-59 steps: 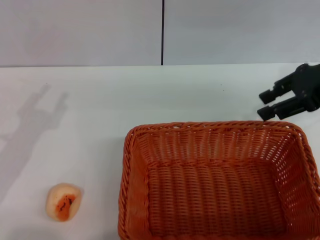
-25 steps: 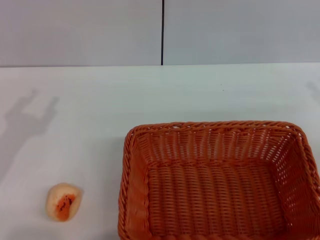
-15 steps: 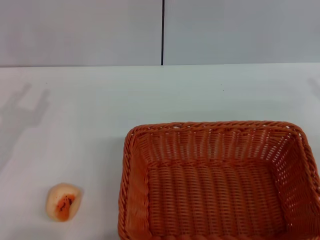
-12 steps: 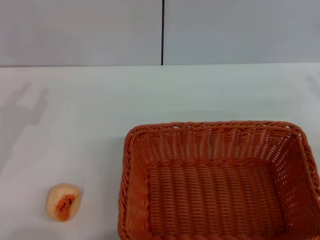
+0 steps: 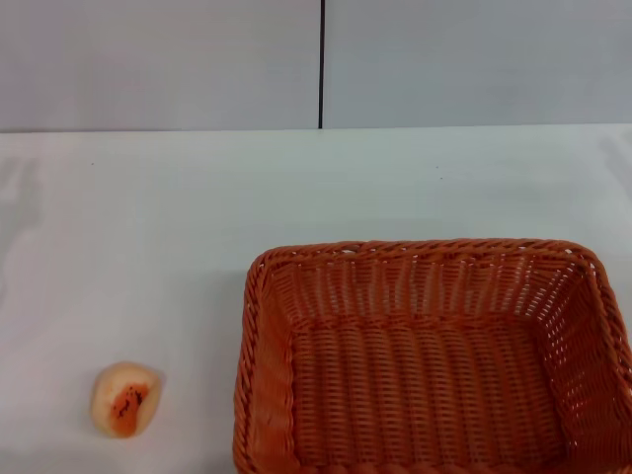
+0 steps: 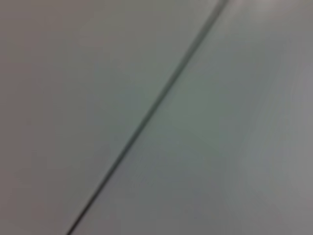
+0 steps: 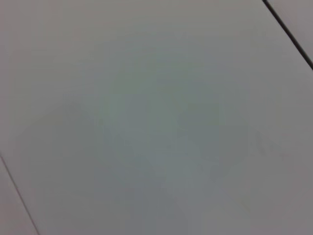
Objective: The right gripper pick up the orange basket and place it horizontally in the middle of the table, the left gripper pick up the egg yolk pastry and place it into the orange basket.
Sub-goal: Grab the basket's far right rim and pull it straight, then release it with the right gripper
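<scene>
Basket count: one. Pastry count: one. Grippers in sight: none in any of the three views, so whether the fingers of the left gripper or the right gripper are spread or pressed together cannot be told.

Orange basket — large, rectangular, bright orange weave with slanted open-work sides and a braided rim. It sits upright on the table, long side running across the head view, mouth open upward and nothing inside it. Its near edge and right corner run out of the head view.

Egg yolk pastry — small, rounded, pale cream-peach, with an orange patch and dark specks on top. It lies on the table to the left of the basket, level with the basket's near half, well apart from the rim and touching nothing else.

Beyond the basket the white tabletop runs back to a grey wall, which carries one dark vertical seam above the basket's left part. Faint shadow on the table far to the left of the basket.

Head view alone shows basket and pastry. Left wrist view shows only a plain grey surface crossed by one dark slanting line. Right wrist view shows a similar plain grey surface with a dark line at one corner — neither basket nor pastry appears in either.
</scene>
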Controlling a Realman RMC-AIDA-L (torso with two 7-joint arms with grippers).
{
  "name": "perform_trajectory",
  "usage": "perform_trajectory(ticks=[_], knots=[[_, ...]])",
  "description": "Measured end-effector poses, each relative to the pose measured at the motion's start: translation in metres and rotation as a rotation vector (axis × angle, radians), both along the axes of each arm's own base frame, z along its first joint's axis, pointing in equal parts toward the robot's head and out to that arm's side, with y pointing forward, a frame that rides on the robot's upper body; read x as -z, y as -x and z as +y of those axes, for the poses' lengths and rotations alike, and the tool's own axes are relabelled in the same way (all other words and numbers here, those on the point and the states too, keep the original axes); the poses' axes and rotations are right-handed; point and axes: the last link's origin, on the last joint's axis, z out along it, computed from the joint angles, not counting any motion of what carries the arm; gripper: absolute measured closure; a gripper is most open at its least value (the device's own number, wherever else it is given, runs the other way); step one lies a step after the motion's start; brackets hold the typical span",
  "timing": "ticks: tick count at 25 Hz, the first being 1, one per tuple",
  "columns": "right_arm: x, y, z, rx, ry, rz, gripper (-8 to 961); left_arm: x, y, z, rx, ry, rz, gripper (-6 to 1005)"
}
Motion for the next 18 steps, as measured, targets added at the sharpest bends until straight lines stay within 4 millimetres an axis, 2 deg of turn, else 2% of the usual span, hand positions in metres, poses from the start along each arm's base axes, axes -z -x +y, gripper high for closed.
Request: perform_trajectory(ticks=[4,9,15,18], knots=[[0.002,0.0,0.001,0.009,-0.004,0.001,404,0.0,0.001,0.003,-0.005,0.024,-0.02,597],[0.003,-0.006,0.002,0.063,-0.026,0.023,401,0.002,-0.014,0.011,0.111,0.163,0.157,804],[0.003,-0.009,-0.001,0.074,-0.032,0.024,397,0.0,-0.019,0.012,0.15,0.214,0.153,936],[0.002,-0.01,-0.003,0.072,-0.034,0.024,395,-0.001,-0.021,0.013,0.167,0.231,0.177,931]])
